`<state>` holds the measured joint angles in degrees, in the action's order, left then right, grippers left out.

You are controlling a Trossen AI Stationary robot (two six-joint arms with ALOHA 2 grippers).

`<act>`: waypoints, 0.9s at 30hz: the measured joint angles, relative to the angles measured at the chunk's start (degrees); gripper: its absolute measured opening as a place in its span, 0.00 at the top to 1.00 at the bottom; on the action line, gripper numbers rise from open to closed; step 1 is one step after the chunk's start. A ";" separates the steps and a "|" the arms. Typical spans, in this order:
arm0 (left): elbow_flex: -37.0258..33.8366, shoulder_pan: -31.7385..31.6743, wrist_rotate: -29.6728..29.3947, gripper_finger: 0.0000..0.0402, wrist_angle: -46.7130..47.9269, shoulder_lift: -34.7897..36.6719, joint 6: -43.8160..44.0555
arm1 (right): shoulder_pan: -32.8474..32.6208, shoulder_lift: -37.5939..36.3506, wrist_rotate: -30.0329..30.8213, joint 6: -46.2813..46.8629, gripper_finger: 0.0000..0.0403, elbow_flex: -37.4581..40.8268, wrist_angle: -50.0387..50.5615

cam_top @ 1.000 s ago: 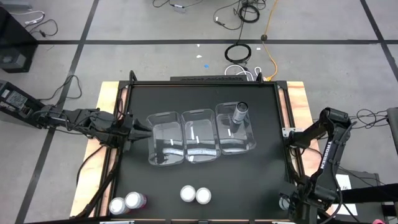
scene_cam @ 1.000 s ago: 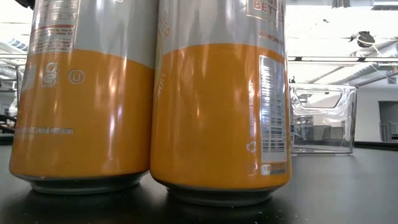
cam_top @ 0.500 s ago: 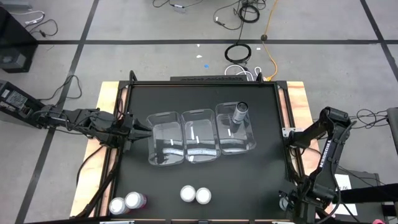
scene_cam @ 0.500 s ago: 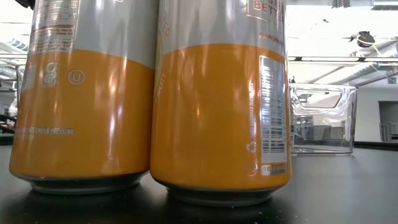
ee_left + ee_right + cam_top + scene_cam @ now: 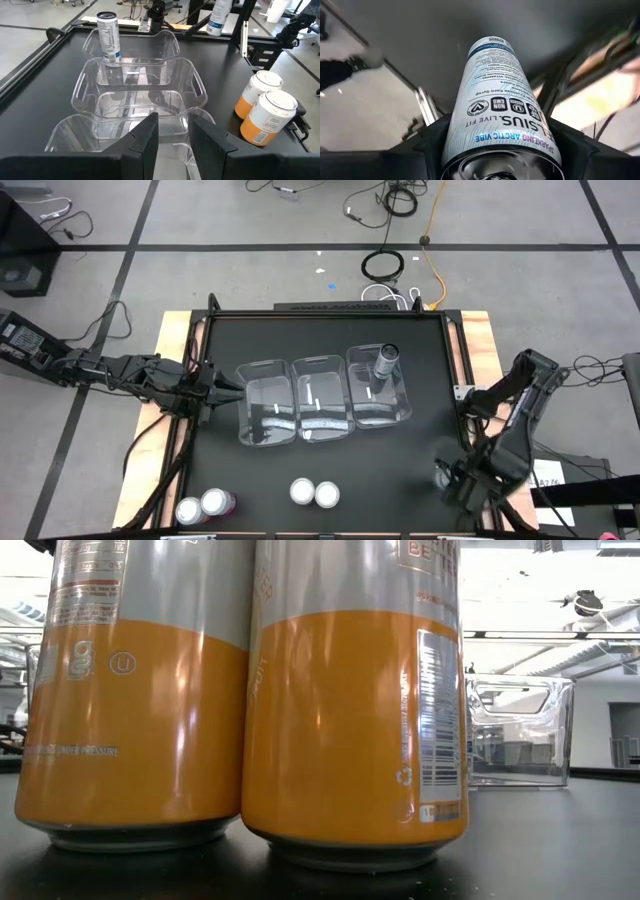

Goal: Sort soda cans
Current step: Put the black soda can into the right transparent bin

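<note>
**Right jaws clamped on a can**

The right gripper (image 5: pixel 495 150) grasps a grey cylindrical metal soda can (image 5: pixel 497 107) near the desk's front right corner; the left gripper (image 5: pixel 172 137), slightly parted and empty, waits at the left edge.

Swinging quickly could let the can slip. Since the earlier frame, the right arm has shifted inward.

Glossy metal on 2 orange cans (image 5: pixel 240 700), clear smooth plastic bins (image 5: pixel 322 398), matt black table (image 5: pixel 400 470).
</note>
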<state>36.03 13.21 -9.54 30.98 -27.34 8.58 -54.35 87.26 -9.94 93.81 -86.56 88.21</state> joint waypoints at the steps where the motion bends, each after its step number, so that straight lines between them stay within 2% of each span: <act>1: 0.00 -0.02 0.00 0.71 0.02 -0.02 -0.02 | 1.46 -0.01 0.99 -1.59 0.41 -1.11 1.36; 11: 0.00 -0.02 0.02 0.71 0.00 -0.02 0.00 | 18.99 -0.26 7.95 -23.23 0.40 -6.10 1.78; 17: 0.00 -0.01 0.00 0.71 0.00 -0.02 -0.01 | 27.39 -0.26 11.68 -35.35 0.40 -9.47 1.45; 21: 0.02 0.00 0.02 0.71 0.00 -0.02 -0.02 | 32.63 -0.28 14.30 -40.97 0.40 -11.42 1.11; 27: 0.01 -0.02 0.01 0.71 0.01 -0.02 -0.04 | 41.80 0.41 14.39 -47.59 0.40 -11.44 0.59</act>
<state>36.04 13.19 -9.53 30.99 -27.35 8.54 -12.55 87.67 4.45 46.22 -98.00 88.80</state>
